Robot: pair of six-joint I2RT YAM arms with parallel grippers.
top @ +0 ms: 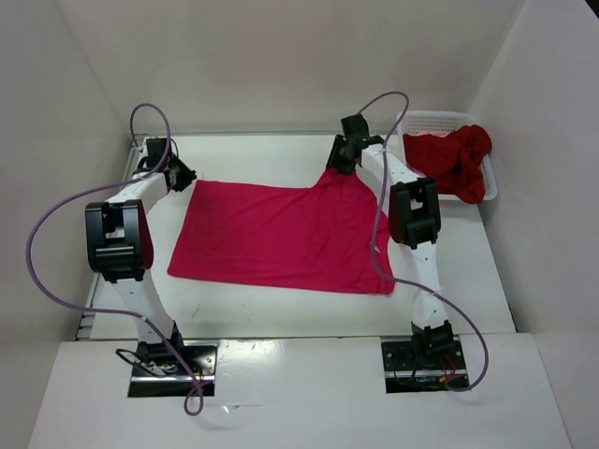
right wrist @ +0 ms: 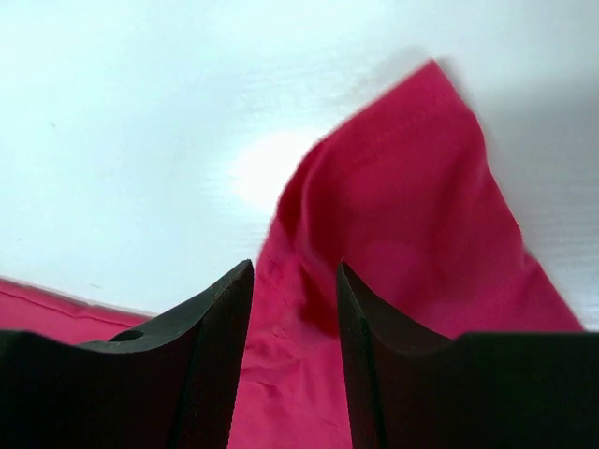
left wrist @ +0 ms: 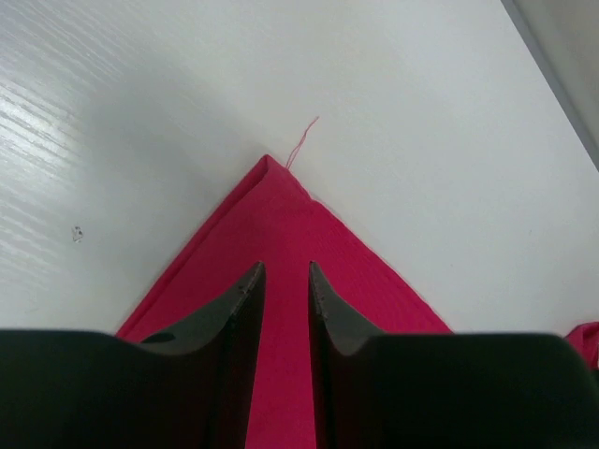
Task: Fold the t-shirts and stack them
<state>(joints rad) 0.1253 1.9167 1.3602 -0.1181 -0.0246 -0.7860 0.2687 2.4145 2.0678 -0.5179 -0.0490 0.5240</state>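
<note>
The bright magenta-pink t-shirt (top: 281, 234) lies folded into a flat rectangle in the middle of the table. My left gripper (top: 182, 176) sits low over its far left corner, and that corner (left wrist: 281, 224) lies flat beyond my fingertips. In the left wrist view the left gripper (left wrist: 285, 269) has its jaws a narrow gap apart with cloth showing between them. My right gripper (top: 335, 166) is at the far right corner, where the cloth (right wrist: 412, 187) rises in a blurred peak. In the right wrist view it (right wrist: 295, 267) is open over wrinkled cloth. The dark red t-shirt (top: 454, 159) lies bunched in the basket. The salmon-pink t-shirt shows a little under it.
A white mesh basket (top: 432, 117) stands at the back right corner. White walls close in the table on the left, back and right. Purple cables loop from both arms. A loose thread (left wrist: 301, 142) trails from the shirt's left corner.
</note>
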